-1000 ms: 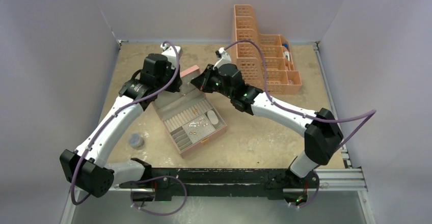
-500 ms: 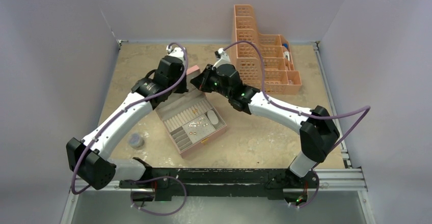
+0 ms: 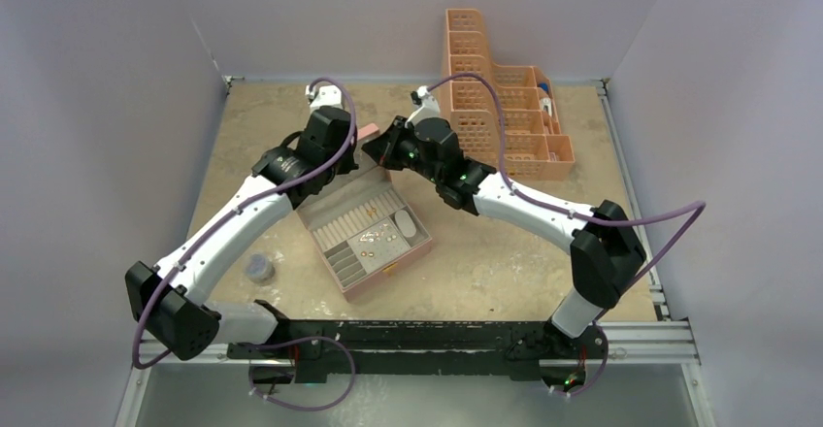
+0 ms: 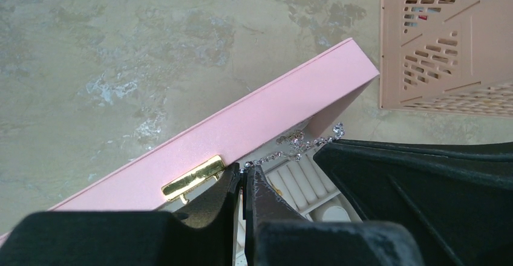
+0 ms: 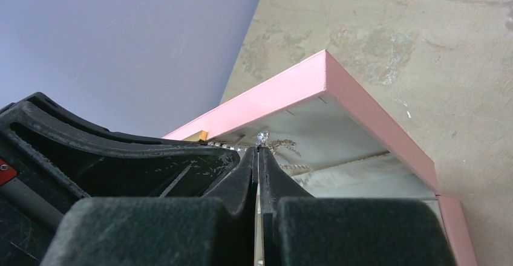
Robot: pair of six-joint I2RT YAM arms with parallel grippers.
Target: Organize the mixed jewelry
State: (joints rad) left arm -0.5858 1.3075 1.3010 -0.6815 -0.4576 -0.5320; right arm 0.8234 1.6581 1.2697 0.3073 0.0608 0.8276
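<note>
While left pincer [image 4: 243,173], right pincer [image 5: 258,152] pinch chain [image 4: 296,141], box [image 4: 266,121] open.

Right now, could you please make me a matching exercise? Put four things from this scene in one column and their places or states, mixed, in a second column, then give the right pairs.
Things
1. pink box
2. grey disc
3. peach basket
4. silver chain

Places or states
A. near left part of the table, apart from the other things
B. pinched by the left gripper and the right gripper
C. open, lid raised, in the middle
D. far side, right of the middle

Pairs: 1-C, 2-A, 3-D, 4-B
</note>
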